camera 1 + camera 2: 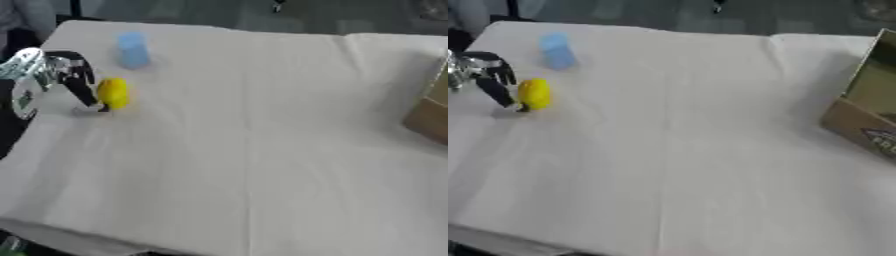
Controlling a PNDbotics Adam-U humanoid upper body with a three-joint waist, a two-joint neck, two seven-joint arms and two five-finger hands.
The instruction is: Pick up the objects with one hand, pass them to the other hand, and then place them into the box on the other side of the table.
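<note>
Unreadable white print marks the cardboard box's front wall.

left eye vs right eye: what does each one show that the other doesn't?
Left eye only: more of the left arm's silver and black forearm behind the left hand, and just a corner of the cardboard box at the right edge. Right eye only: the box's open inside and the print on its front wall. Both: the white-covered table, the yellow object at the left hand's fingers, the blue cup behind it. The right hand appears in neither.
</note>
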